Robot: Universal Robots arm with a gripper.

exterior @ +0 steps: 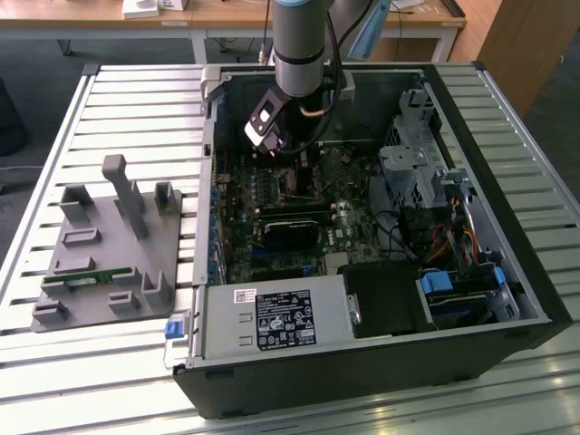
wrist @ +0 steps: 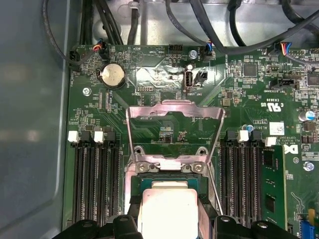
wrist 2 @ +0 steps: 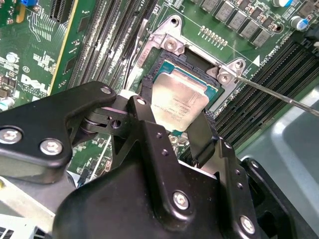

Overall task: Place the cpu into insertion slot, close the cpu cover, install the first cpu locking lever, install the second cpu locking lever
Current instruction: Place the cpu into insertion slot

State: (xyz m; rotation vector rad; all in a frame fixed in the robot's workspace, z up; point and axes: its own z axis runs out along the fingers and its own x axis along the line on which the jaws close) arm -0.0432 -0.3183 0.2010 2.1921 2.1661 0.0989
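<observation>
One square dull-silver cpu (wrist 2: pixel 180 99) in black claw (wrist 2: pixel 172 117)

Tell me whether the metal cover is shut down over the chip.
No, in the first wrist view the cover stands swung up and open, leaving the chip uncovered.
</observation>
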